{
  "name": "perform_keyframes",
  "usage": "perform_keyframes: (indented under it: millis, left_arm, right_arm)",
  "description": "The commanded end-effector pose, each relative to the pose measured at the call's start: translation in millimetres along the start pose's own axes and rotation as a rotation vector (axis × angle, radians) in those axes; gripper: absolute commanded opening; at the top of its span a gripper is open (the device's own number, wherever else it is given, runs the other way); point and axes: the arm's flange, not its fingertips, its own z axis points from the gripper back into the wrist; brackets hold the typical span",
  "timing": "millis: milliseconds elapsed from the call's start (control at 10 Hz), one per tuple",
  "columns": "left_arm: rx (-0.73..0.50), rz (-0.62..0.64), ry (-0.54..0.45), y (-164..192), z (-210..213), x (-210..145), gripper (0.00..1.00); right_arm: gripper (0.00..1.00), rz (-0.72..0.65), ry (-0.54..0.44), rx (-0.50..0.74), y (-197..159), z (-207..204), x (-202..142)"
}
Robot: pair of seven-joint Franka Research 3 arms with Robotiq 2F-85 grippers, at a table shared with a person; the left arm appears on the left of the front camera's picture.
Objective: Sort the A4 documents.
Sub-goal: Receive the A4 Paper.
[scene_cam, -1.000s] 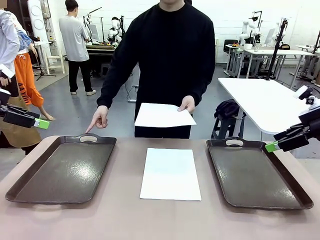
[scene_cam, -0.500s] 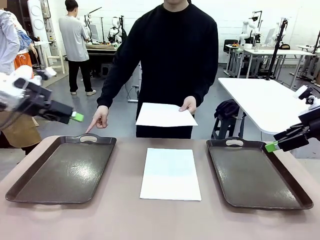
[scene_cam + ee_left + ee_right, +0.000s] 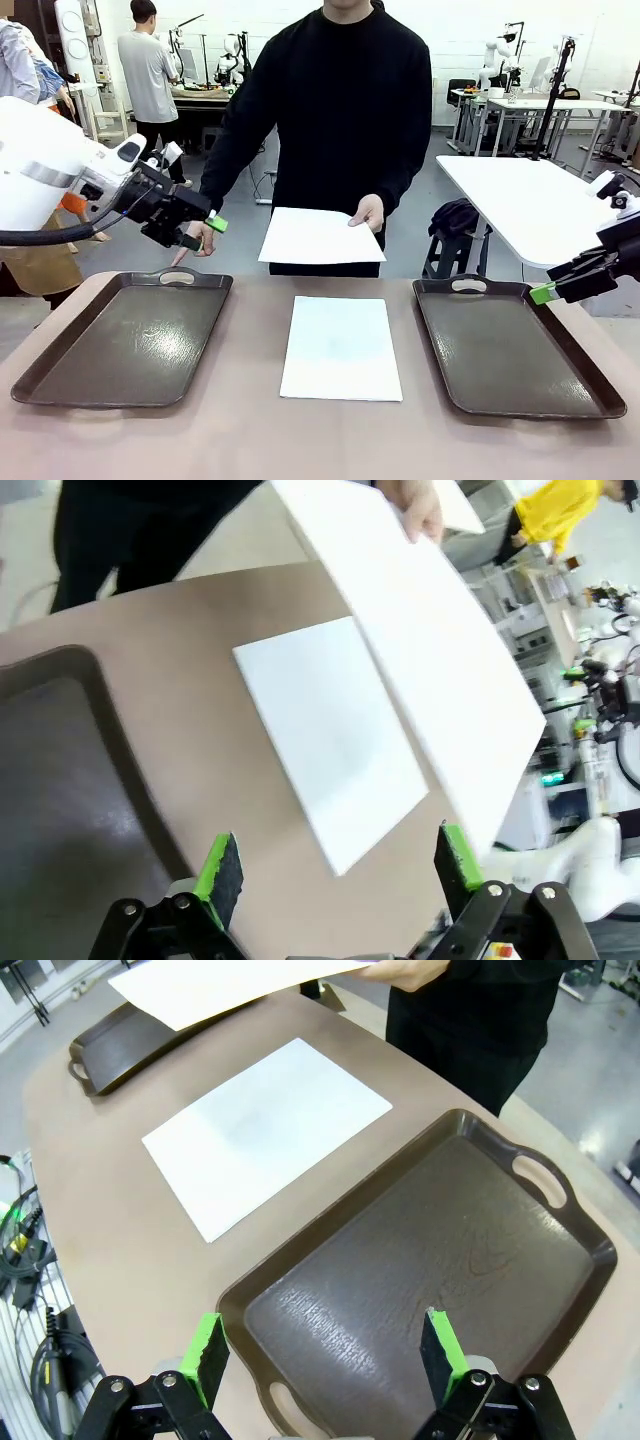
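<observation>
One A4 document [image 3: 340,347] lies flat on the brown table between two dark brown trays. A person across the table holds a second A4 document [image 3: 320,237] in one hand [image 3: 368,212], above the far edge. My left gripper [image 3: 202,233] hovers open over the far end of the left tray [image 3: 120,345], right beside the person's other hand, which points down at that tray. In the left wrist view the held sheet [image 3: 430,650] hangs ahead of the open fingers [image 3: 220,865], above the lying sheet [image 3: 330,740]. My right gripper [image 3: 548,290] stands open beside the right tray [image 3: 505,350]; nothing sits between its pads [image 3: 205,1355].
Both trays [image 3: 420,1250] hold nothing. A white table [image 3: 530,200] and a stool with a black bag [image 3: 455,218] stand behind at the right. Other people stand far back on the left.
My left arm has swung in from the far left towards the middle, reaching the person's pointing hand. The held sheet dropped slightly and shifted left. The right arm has not moved.
</observation>
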Motion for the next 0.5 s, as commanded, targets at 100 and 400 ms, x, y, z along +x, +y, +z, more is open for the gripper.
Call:
perform_keyframes:
  millis: [100,400]
  left_arm:
    - [-0.132,0.151,-0.022,3,-17,33,1.0]
    - [-0.154,0.223,0.014,3,-50,43,1.0]
  right_arm:
    - [1.0,0.011,-0.017,0.018,-4,-3,0]
    - [1.0,0.011,-0.017,0.018,-4,-3,0]
